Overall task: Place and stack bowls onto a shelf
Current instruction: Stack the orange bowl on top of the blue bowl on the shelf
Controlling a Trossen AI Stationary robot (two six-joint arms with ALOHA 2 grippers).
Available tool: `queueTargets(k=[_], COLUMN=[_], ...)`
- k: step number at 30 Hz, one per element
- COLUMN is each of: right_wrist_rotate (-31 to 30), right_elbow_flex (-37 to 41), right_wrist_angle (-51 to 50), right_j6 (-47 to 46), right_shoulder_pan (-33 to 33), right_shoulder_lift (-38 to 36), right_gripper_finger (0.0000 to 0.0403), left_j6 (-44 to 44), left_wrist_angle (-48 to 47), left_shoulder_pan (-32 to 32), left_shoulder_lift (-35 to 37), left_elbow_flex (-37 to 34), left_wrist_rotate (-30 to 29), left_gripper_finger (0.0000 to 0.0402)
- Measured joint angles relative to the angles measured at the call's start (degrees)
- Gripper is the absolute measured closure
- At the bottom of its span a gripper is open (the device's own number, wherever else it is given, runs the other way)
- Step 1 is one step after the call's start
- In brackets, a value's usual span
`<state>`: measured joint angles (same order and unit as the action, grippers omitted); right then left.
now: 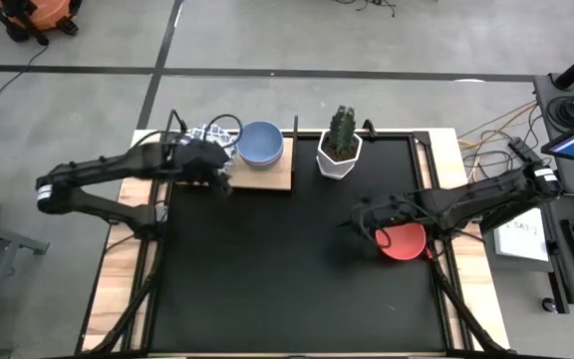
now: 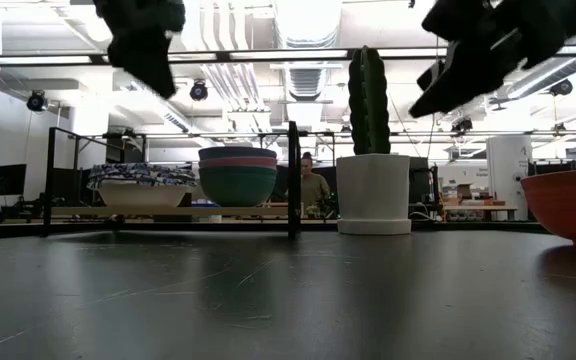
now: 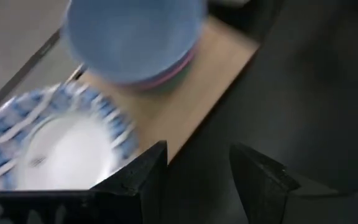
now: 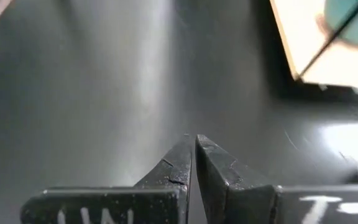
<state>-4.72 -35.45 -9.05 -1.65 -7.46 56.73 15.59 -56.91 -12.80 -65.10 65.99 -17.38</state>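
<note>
Left gripper (image 1: 229,179): mine, spread empty, upper left, beside the shelf (image 1: 277,179).
Right gripper (image 1: 352,221): pressed together, empty, by the red bowl (image 1: 404,241).
Stack (image 1: 260,143): blue bowl on top.

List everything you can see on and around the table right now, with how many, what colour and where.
Stacked solid bowls: three, blue on pink on green, on the shelf's right end.
Patterned bowls: white with blue rims, stacked on the shelf's left end; count unclear.
Red bowl: one, on the tabletop at its right edge.
Shelf: one, light-brown board on a black frame, back left of the table.
Cactus pot: one, white pot with a green cactus, right of the shelf.
Table: one, black top.
Person: one, far behind in the room.
Left gripper: open, beside the patterned bowls.
Right gripper: shut, empty, left of the red bowl.
</note>
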Motion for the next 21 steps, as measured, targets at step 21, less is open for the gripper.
queueTargets(k=[21], right_wrist_rotate=[0.8], right_elbow_flex=[-17.1], right_wrist_angle=[-51.6], right_j6=[-31.8], right_shoulder_pan=[-1.4], right_shoulder_lift=[1.5], right_gripper_finger=[0.0390], left_j6=[10.5], left_wrist_angle=[24.1], left_shoulder_pan=[31.8], left_shoulder_lift=[-0.6], left_elbow_flex=[-5.1], left_wrist_rotate=[-13.6], left_gripper_finger=[0.0267])
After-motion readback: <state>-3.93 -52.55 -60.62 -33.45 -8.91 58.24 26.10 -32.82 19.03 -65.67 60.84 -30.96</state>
